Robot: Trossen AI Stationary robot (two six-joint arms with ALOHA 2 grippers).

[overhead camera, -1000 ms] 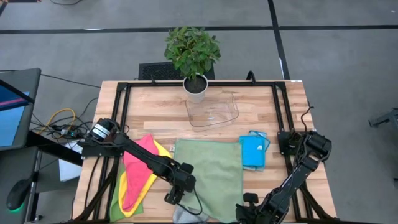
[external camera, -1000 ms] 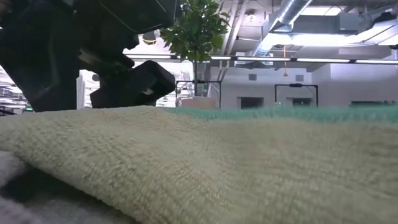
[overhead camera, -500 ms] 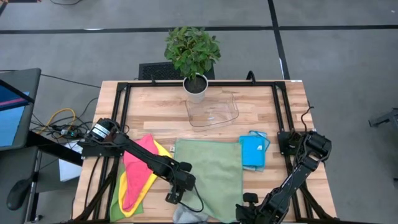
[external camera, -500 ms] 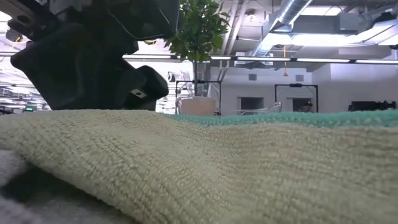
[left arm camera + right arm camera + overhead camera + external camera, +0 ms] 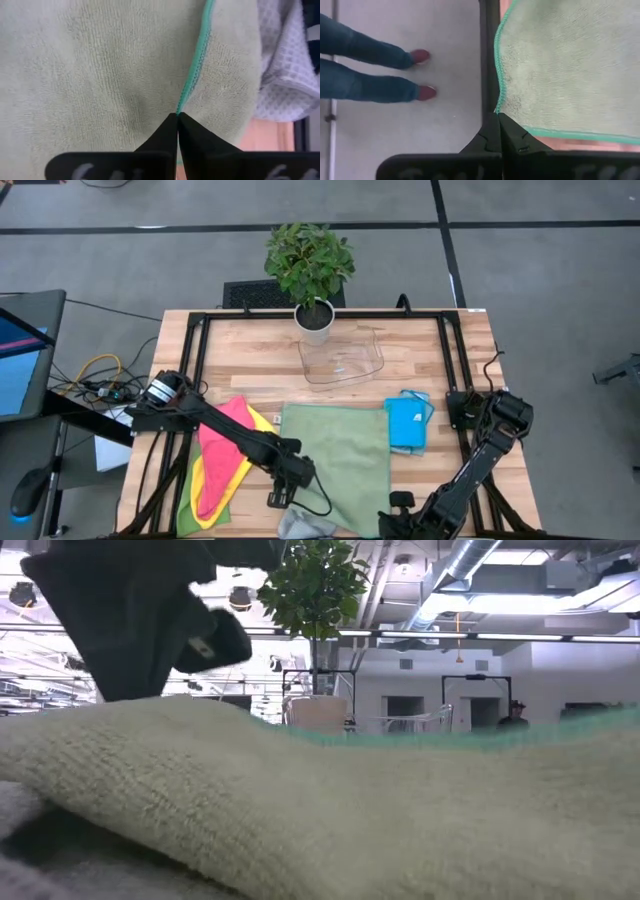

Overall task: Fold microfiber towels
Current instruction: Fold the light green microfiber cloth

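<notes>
I've got the green towel point(image 5: 338, 462) spread flat just in front of the clear tray point(image 5: 343, 362), still unfolded. My left pincer point(image 5: 177, 116) is pinched fully shut on the towel's teal-stitched edge at the near left corner; my right pincer point(image 5: 497, 116) is closed tight on the near right corner, out past the table point(image 5: 250, 355) rim. Looks like the first fold is only starting. One blue towel point(image 5: 408, 423) sits folded just right of the green one. A pink and yellow pile point(image 5: 222, 460) waits to its left, unfolded. The tray behind looks empty, nothing in it.
</notes>
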